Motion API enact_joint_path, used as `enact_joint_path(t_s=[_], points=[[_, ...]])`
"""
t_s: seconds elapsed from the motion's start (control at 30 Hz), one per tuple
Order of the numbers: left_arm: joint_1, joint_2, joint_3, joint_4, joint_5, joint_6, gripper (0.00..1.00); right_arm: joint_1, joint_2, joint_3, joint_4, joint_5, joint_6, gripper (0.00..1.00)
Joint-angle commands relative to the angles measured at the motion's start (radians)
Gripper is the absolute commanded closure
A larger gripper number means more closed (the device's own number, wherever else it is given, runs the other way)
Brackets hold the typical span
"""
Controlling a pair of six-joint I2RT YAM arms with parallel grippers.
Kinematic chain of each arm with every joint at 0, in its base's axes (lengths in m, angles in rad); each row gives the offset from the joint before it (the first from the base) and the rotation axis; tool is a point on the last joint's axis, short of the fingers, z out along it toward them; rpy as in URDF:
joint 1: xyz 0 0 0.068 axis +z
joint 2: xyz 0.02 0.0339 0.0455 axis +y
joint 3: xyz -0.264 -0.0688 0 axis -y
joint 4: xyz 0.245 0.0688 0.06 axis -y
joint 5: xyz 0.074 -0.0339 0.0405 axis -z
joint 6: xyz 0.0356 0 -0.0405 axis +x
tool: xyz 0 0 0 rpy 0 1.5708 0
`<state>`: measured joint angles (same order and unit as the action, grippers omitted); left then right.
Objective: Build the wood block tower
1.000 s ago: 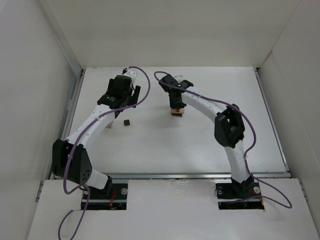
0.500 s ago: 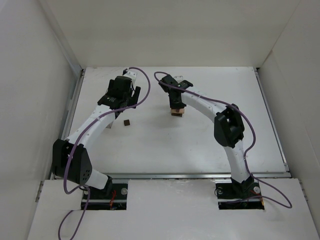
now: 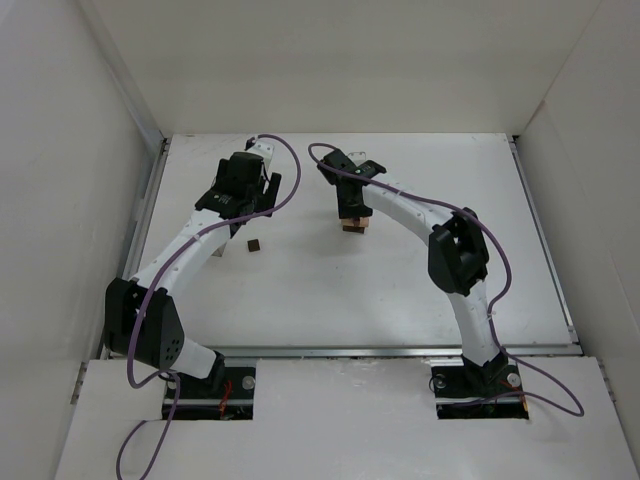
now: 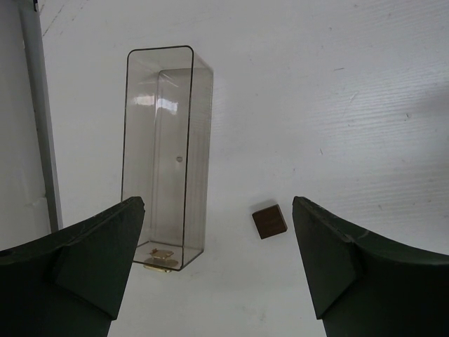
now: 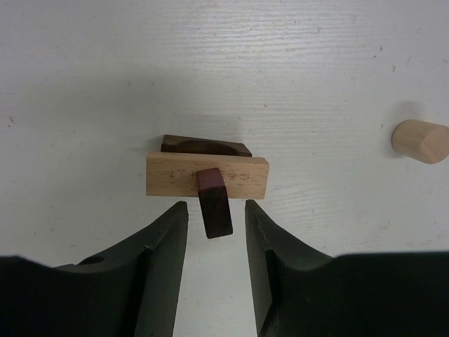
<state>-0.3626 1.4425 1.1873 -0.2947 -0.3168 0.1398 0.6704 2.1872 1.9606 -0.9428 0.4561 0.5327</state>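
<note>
One loose cube (image 4: 269, 220) lies ahead of the wide-open left gripper (image 4: 217, 202), the nearer arm (right gripper (image 5: 215, 205) parted round stacked block (image 5: 212, 188)).

Dark piece (image 5: 203, 146) mostly hidden by the slab (image 5: 168, 175) — perhaps an arch.

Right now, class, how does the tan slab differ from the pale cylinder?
The tan slab is flat and rectangular; the pale cylinder is round. The slab sits against a dark brown piece and carries a reddish block; the cylinder lies alone on the table. Both are light wood.
</note>
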Motion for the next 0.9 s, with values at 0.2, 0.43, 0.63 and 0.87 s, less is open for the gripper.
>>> enact_joint_path(t_s=[0.2,0.43,0.63,0.87], points=[[-0.002,-0.010,-0.006,0.031,-0.001,-0.016,0.16,0.012,-0.003,0.006,-0.002,0.004,0.021,0.71],[-0.002,-0.010,-0.015,0.031,-0.001,-0.016,0.16,0.012,-0.003,0.015,-0.011,0.013,0.049,0.93],[-0.002,-0.010,-0.015,0.040,-0.001,-0.016,0.16,0.012,-0.003,0.024,-0.022,0.033,0.067,0.99],[-0.002,-0.010,-0.015,0.040,-0.001,-0.016,0.16,0.012,0.016,0.034,-0.022,0.033,0.076,1.00]])
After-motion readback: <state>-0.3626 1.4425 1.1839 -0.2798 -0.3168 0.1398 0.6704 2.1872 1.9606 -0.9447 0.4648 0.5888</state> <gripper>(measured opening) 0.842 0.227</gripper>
